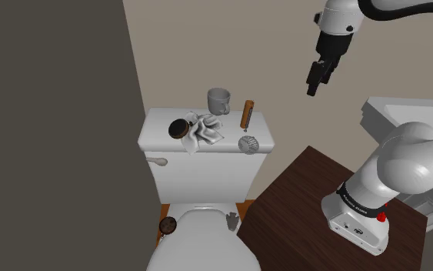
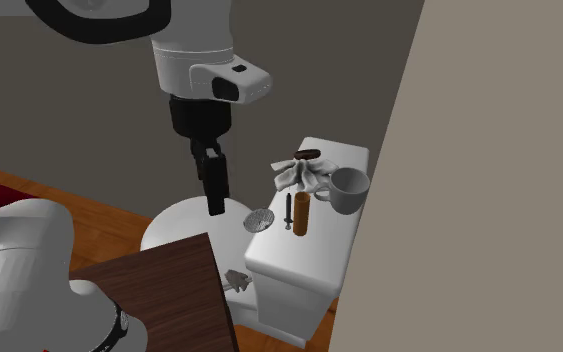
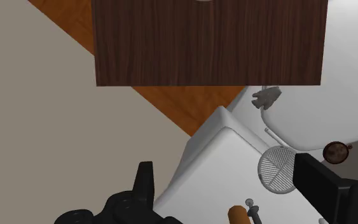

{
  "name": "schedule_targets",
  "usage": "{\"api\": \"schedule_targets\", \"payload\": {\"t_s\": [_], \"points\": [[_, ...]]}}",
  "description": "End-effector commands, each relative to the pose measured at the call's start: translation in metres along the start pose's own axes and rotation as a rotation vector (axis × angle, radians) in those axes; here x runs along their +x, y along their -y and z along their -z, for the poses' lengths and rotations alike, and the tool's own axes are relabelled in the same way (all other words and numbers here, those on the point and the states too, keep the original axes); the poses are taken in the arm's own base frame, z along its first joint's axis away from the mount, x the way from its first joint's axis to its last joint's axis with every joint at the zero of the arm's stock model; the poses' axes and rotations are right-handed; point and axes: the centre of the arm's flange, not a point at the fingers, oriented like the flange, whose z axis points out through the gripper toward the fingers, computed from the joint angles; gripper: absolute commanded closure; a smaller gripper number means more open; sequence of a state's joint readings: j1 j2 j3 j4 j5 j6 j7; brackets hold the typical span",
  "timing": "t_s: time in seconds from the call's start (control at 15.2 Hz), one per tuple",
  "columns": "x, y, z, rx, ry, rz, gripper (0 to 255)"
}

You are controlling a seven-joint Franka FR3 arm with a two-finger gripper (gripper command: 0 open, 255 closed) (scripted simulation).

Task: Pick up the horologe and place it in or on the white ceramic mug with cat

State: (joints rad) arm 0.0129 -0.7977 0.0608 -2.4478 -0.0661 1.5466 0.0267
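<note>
On a toilet tank lid [image 1: 157, 132], centre frame, a mug [image 1: 218, 100] is seen between crumpled cloth [image 1: 204, 132] and strainer [image 1: 248, 129]; the end effector [image 1: 313, 91] is spread open, upper right.

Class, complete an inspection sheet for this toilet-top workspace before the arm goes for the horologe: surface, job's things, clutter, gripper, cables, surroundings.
Surface: white tank lid, carrying most items.
Job's things: grey mug, upright at the back; round dark disc against the cloth, probably the horologe; a similar disc on the seat lid.
Clutter: crumpled white cloth; orange-brown cylinder; thin grey syringe-like item; round strainer.
Gripper: gripper open, raised, touching nothing.
Cables: nothing seen.
Surroundings: beige wall; dark wooden stand.
</note>
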Motion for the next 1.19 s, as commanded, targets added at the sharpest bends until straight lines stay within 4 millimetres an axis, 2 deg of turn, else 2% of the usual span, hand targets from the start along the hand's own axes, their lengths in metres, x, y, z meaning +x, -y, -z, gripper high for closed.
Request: {"api": "schedule_targets", "payload": {"t_s": [0.0,0.53,1.12], "points": [[0.000,0.000,0.000,0.000,0.000,0.000,0],[0.101,0.055,-0.010,-0.082,0.036,0.206,0],[0.198,0.138,-0.031,-0.175,0.078,0.437,0]]}}
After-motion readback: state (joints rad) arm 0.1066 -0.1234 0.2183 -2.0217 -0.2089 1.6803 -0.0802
